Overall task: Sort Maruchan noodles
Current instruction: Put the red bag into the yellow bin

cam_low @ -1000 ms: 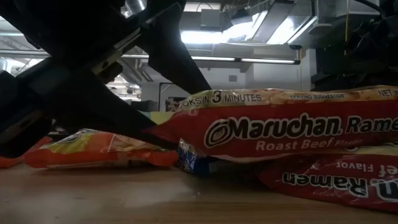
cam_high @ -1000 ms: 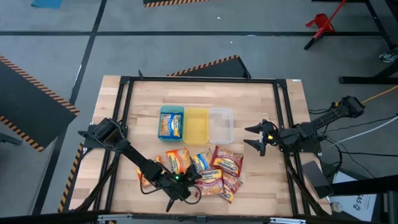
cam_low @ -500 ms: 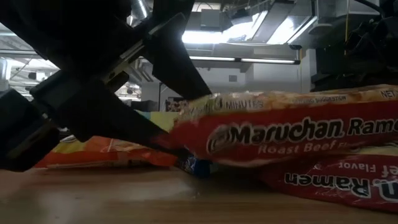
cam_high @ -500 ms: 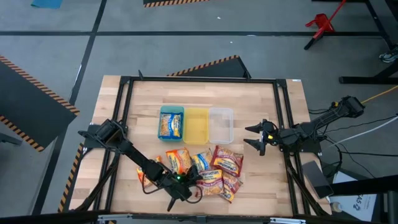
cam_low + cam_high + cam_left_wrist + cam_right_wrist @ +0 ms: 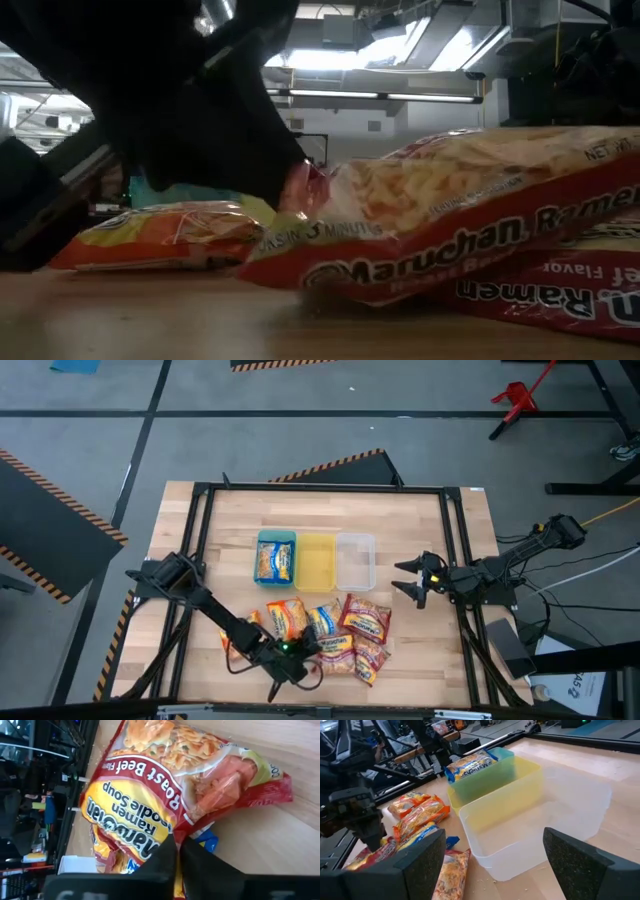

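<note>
**Left tool has the roast-beef packet by its edge; trays lie toward the far side**

The left tool (image 5: 308,658) sits near the front edge of the counter (image 5: 230,520), low over the heap of noodle packets (image 5: 330,635). Its fingers (image 5: 170,855) are pressed together on the crimped edge of a red roast-beef packet (image 5: 165,785). In the low view that packet (image 5: 450,220) is tipped down at the pinched end while its other end rests on the packets beneath it, so it is not lifted yet.

The relation that matters: the packet stretches away from the left tool toward the right side of the counter, its long axis running roughly along the front edge, and it is held by one short end. The three trays lie beyond the heap, toward the middle of the counter: a green tray (image 5: 275,557) already holding one blue-yellow packet (image 5: 273,563), a yellow tray (image 5: 316,562) beside it, and a clear tray (image 5: 355,561) next along. Any carry therefore goes away from the front edge, over the other packets. Held by one end, the packet will likely dangle and may drag a neighbour.

The right tool (image 5: 412,582) waits just off the clear tray toward the right edge, fingers (image 5: 415,860) spread wide, holding nothing. It is nearer the trays; the left is nearer the heap.
</note>
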Available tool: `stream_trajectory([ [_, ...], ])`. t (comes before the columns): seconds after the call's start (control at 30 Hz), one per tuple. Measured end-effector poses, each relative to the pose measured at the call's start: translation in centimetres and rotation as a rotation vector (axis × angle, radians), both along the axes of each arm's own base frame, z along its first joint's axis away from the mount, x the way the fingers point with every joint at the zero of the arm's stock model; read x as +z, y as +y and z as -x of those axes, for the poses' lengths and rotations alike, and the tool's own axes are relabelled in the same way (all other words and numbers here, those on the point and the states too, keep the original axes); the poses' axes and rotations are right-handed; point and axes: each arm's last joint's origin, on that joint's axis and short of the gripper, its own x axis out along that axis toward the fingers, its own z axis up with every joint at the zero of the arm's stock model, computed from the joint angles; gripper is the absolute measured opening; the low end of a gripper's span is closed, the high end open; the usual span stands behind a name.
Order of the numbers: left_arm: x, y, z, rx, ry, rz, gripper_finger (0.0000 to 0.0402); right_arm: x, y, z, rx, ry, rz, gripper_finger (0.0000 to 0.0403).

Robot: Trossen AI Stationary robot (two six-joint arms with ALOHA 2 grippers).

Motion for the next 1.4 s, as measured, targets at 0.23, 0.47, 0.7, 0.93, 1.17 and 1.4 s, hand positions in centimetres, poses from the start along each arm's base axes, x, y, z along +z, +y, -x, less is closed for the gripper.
stream_trajectory([
  [0.23, 1.9, -0.4, 0.1, 0.137, -0.089, 0.101, 0.0002, 0.0, 0.0, 0.0, -0.005, -0.002, -0.012, 0.0321],
  [0.47, 5.5, 0.3, 0.6, 0.309, -0.241, 0.241, 0.0001, -0.1, 0.0, 0.0, -0.004, 0.003, -0.012, 0.0321],
  [0.7, 10.6, 1.9, 1.5, 0.489, -0.445, 0.395, 0.0000, -0.1, 0.0, 0.0, -0.004, 0.004, -0.011, 0.0321],
  [0.93, 15.1, 6.0, 1.9, 0.767, -0.675, 0.416, 0.0000, -0.2, -0.1, 0.1, -0.017, 0.021, 0.001, 0.0321],
  [1.17, 14.8, 10.7, 0.2, 0.946, -0.738, 0.439, 0.0000, -0.3, -0.1, 0.1, -0.021, 0.022, 0.003, 0.0321],
  [1.4, 12.2, 14.8, 0.1, 1.095, -0.640, 0.511, 0.0000, -0.4, -0.1, 0.1, -0.022, 0.037, 0.006, 0.0321],
])
